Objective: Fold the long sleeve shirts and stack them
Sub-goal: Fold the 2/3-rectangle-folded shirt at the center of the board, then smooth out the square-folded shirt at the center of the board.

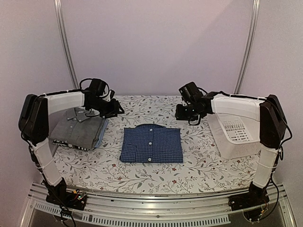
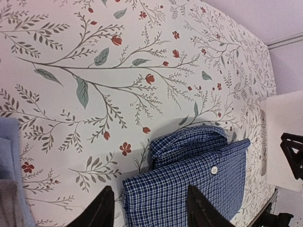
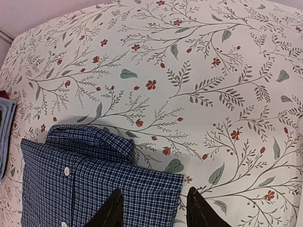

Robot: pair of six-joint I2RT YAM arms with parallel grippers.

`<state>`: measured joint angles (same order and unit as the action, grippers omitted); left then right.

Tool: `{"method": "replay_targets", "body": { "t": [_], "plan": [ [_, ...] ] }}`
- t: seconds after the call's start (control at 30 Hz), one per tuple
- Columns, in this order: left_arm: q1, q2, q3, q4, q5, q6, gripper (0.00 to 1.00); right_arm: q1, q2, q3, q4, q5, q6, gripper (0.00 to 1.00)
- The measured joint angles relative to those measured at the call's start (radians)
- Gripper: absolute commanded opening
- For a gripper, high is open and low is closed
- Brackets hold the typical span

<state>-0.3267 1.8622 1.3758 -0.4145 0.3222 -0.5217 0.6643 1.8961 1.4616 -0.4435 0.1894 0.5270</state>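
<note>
Fingers (image 2: 103, 210) of left gripper (image 2: 150, 213) and right gripper (image 3: 154, 212) stand apart, empty (nothing between tips), by far corners of folded blue check shirt (image 1: 151, 144) at table (image 1: 199, 165) centre; soft, floppy cloth, so grip both side edges.

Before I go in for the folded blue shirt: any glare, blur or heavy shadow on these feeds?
Top view: even soft light, no glare, slightly soft focus. Left wrist view: sharp on the floral tablecloth, faint shadow beside the dark blue check shirt, its own fingers dark and featureless. Right wrist view: equally sharp, soft shadow beyond the collar, no glare.
</note>
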Motion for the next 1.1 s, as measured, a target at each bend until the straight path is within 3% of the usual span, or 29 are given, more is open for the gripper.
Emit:
{"method": "replay_targets", "body": {
  "t": [0.2, 0.4, 0.77, 0.93, 1.1],
  "plan": [
    [-0.056, -0.09, -0.127, 0.005, 0.013, -0.023, 0.21, 0.128, 0.034, 0.072, -0.005, -0.024, -0.006, 0.27],
    [-0.185, -0.117, -0.232, 0.022, 0.06, -0.066, 0.1, 0.19, 0.178, 0.164, 0.002, -0.084, -0.004, 0.22],
    [-0.223, 0.095, -0.132, 0.058, 0.089, -0.084, 0.05, 0.121, 0.421, 0.323, -0.002, -0.173, -0.003, 0.25],
    [-0.22, 0.178, -0.064, 0.042, 0.053, -0.077, 0.05, 0.085, 0.435, 0.349, 0.003, -0.212, 0.004, 0.33],
    [-0.216, 0.187, -0.06, 0.03, 0.024, -0.074, 0.05, 0.073, 0.428, 0.338, 0.003, -0.211, 0.002, 0.33]
  ]
}}
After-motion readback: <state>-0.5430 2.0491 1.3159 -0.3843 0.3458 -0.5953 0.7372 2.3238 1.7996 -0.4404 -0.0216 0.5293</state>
